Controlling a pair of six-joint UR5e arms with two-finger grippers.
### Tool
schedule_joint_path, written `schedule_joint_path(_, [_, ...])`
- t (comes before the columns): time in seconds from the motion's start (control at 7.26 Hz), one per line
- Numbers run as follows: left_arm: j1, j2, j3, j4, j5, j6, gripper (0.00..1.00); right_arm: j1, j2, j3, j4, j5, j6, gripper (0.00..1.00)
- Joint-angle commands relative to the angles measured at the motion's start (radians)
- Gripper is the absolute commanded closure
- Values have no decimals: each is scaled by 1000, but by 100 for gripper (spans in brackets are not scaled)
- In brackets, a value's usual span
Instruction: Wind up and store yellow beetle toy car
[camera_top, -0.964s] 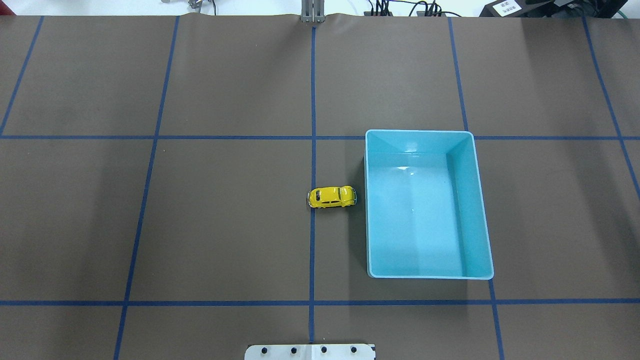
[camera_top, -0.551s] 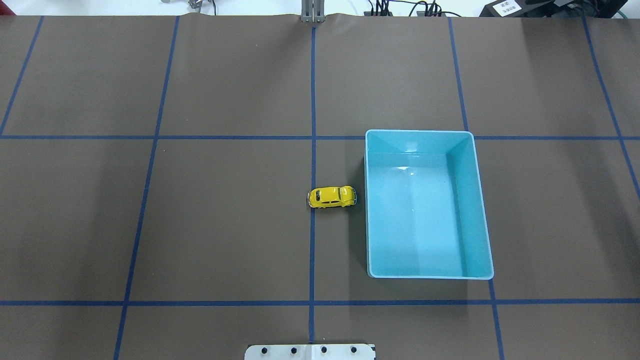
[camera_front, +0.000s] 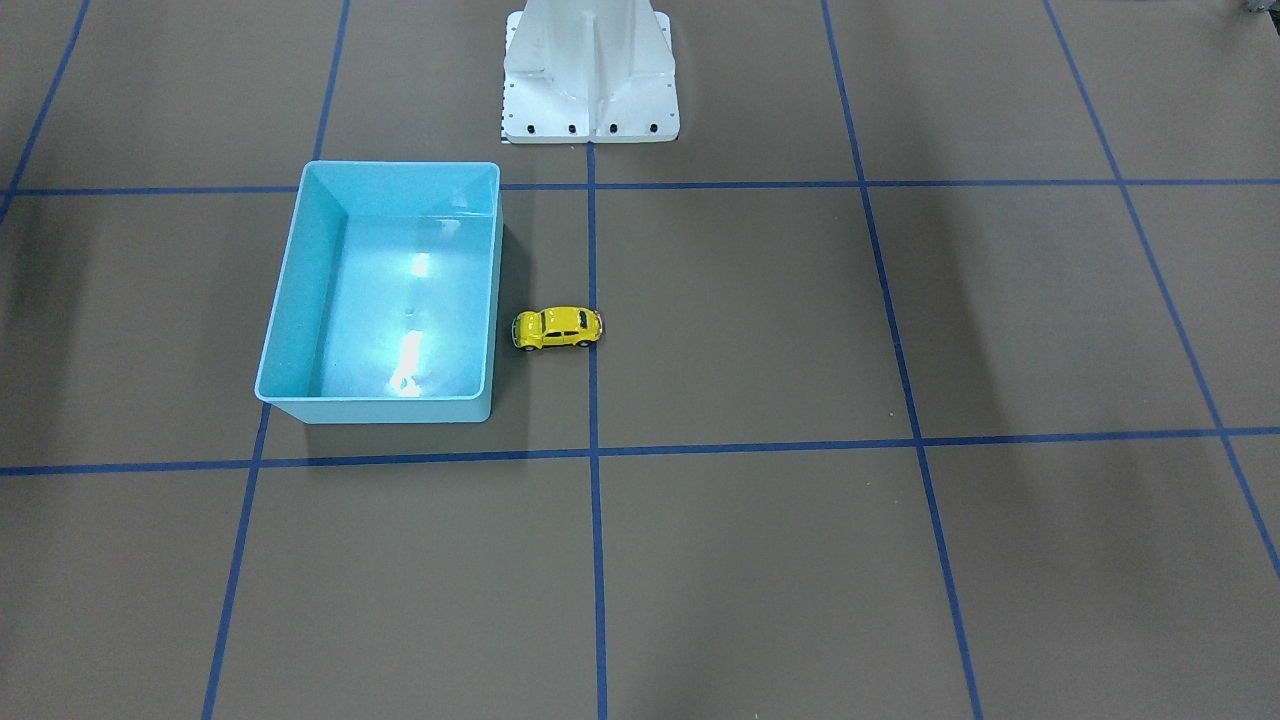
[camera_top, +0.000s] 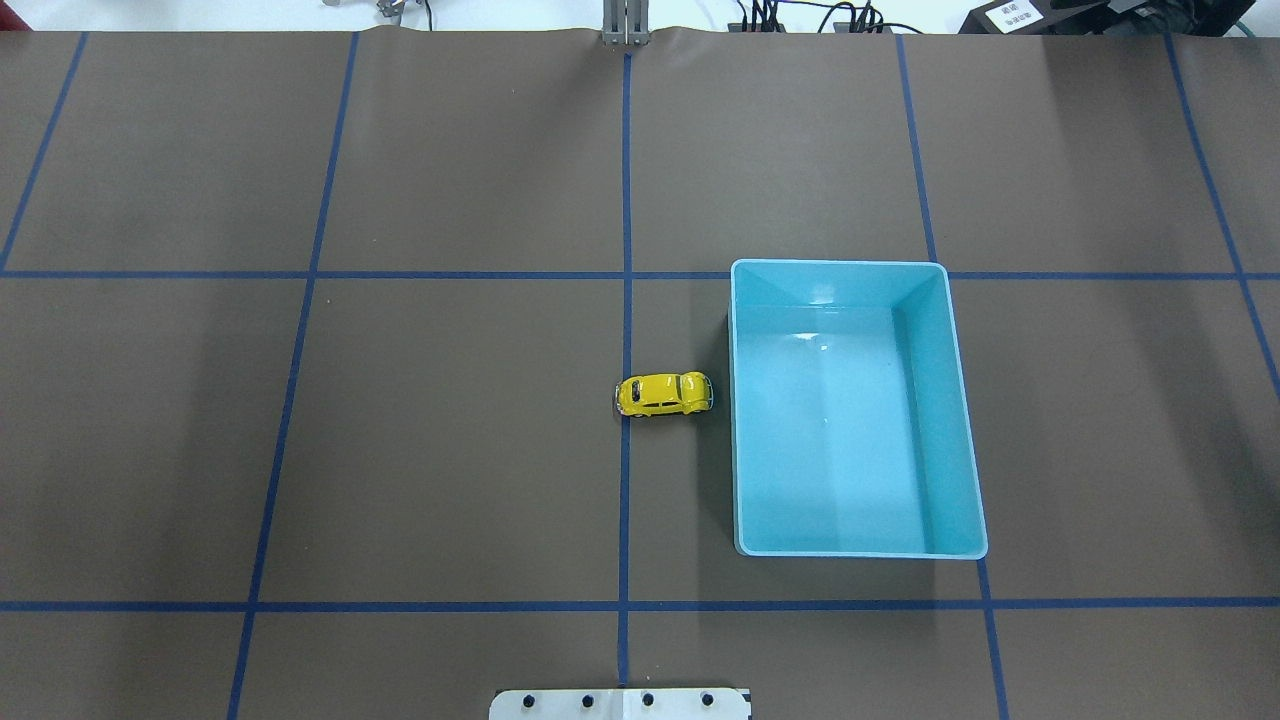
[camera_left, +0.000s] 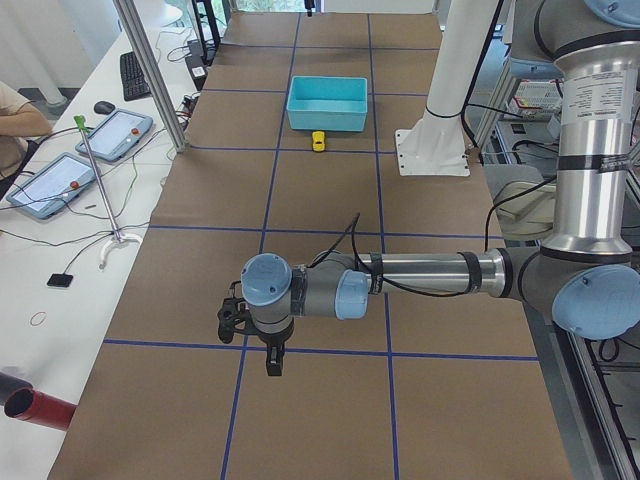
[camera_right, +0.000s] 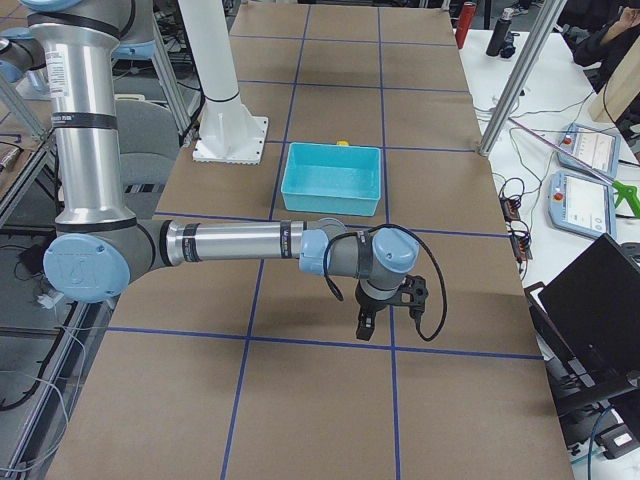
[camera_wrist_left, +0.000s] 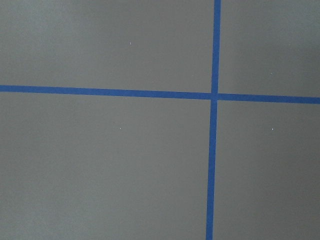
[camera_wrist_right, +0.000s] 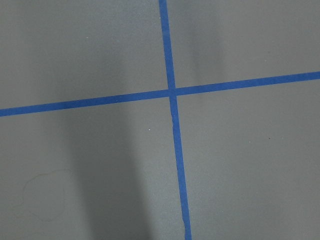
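Nothing on the table has changed in the last second, as far as the overhead view lets me compare. The yellow beetle toy car (camera_top: 664, 394) has not rolled or turned, one end over the blue tape line (camera_top: 626, 200) and the other just short of the light-blue bin (camera_top: 840, 263). The bin has not budged either.

No writing can be read in any view. A white label (camera_top: 1010, 14) sits on a black box (camera_top: 974, 24) beyond the desk's far right corner, but its dark print is too small to make out. The yellow beetle toy car (camera_top: 664, 394) and the light-blue bin (camera_top: 850, 440) show no legible marks.
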Motion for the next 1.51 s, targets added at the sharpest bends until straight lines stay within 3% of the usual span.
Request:
schedule_joint_path(0.0, [0, 0, -1, 0, 0, 0, 0, -20, 103, 2, -10, -2, 37, 0])
schedule_joint_path(0.14, [0, 0, -1, 0, 0, 0, 0, -25, 165, 36, -10, 4, 128, 0])
schedule_joint_path(0.41, [-2, 1, -2, -2, -1, 0, 0, -167, 248, 208, -12, -47, 294, 0])
schedule_joint_path(0.83, [0, 1, -2, -5, -1, 0, 0, -417, 445, 277, -4, -87, 375, 0])
schedule_joint_path(1.1, [-2, 1, -5, -5, 0, 2, 0, -625, 623, 284, -4, -245, 320, 0])
schedule_joint_path(1.38, [-2, 1, -4, -5, 0, 2, 0, -774, 677, 275, -4, -374, 28, 0])
